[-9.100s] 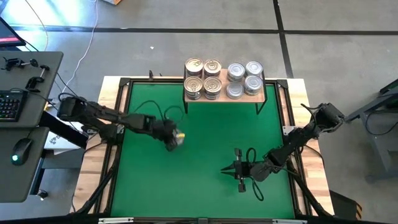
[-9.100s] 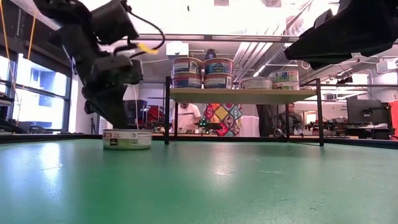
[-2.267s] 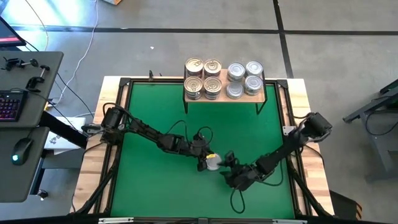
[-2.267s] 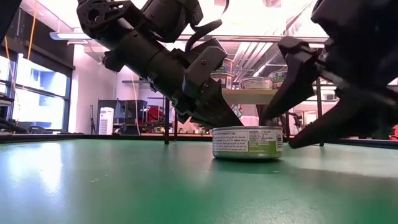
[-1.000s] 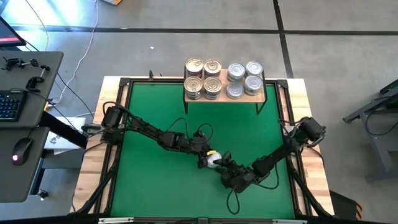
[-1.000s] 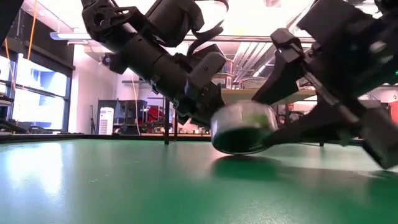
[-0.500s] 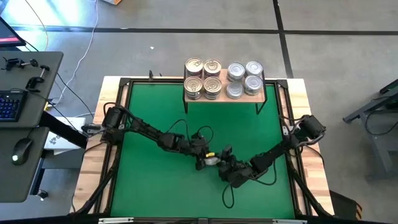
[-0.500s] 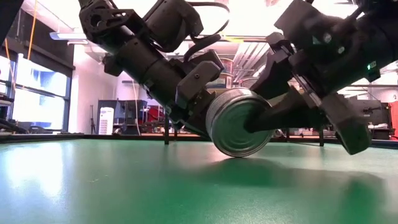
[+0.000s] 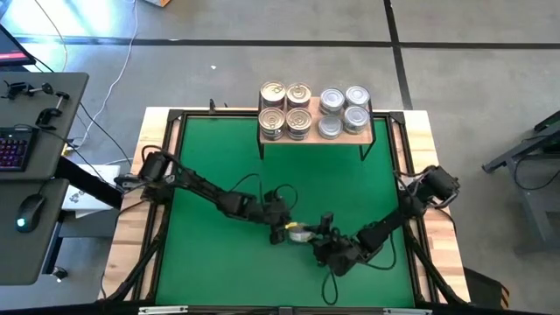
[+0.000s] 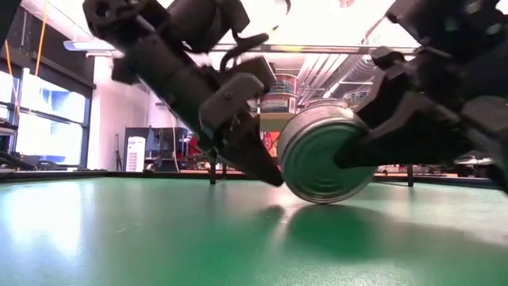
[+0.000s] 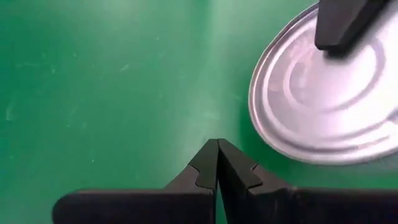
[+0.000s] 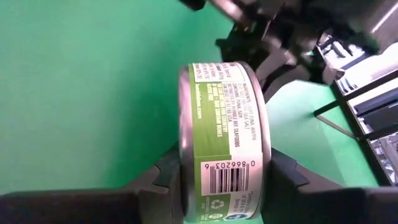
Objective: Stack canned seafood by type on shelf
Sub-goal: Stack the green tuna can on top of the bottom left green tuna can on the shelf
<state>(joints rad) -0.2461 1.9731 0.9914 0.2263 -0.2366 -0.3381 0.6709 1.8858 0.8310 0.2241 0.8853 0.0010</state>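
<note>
1. Shelf (image 9: 317, 129) stands at the far edge of the green mat (image 9: 210, 262), well apart from both arms. On it: gold-lidded tins (image 9: 285, 110) on the left half, silver-lidded tins (image 9: 343, 111) on the right half, each kind in a two-by-two block. Low view shows the gold ones stacked more than one high.
2. Nothing lies on the mat between the arms and the shelf; the shelf's black legs (image 10: 213, 141) show behind the left arm in the low view.
3. Off the table to the left: a desk with a keyboard (image 9: 12, 145) and a mouse (image 9: 32, 208).
4. Loose tin (image 10: 325, 156), green label, is in the near-centre of the mat, tipped on its edge with its flat silver face toward the low camera; only its lower rim touches the mat.
5. Right gripper (image 12: 221, 177): fingers clamped on the tin across its two flat faces, barcode side showing between them.
6. Left gripper (image 11: 218, 163): fingers pressed fully together, empty, tip just beside the tin, low over the mat.
</note>
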